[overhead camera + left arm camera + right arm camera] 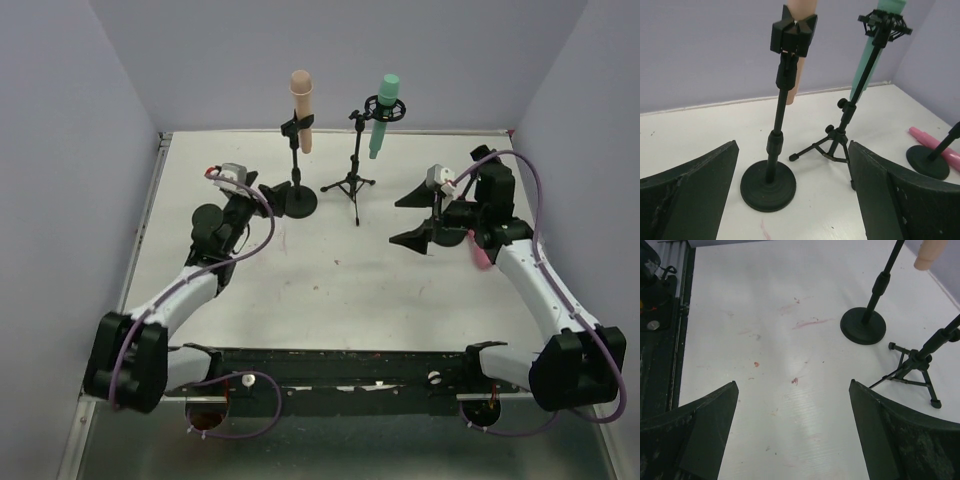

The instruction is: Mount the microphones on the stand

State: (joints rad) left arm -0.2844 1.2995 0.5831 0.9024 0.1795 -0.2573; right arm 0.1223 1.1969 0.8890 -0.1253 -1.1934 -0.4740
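Note:
The beige-peach microphone [301, 108] sits upright in the clip of the round-base stand [298, 198]. The mint green microphone [383, 118] hangs in the ring mount of the tripod stand [352, 182]. My left gripper [262, 200] stands open just short of the round base [768, 189], with nothing between its fingers. The pink microphone [934, 143] lies on the table behind a second round stand base [927, 161], and shows as a pink tip [482, 256] beside my right arm. My right gripper [415, 217] is open and empty over bare table [792, 382].
Lavender-grey walls close in the white table [330, 290] on three sides. The tripod's legs [917, 365] spread low right of the round base [863, 326]. A black rail [330, 365] with the arm bases runs along the near edge.

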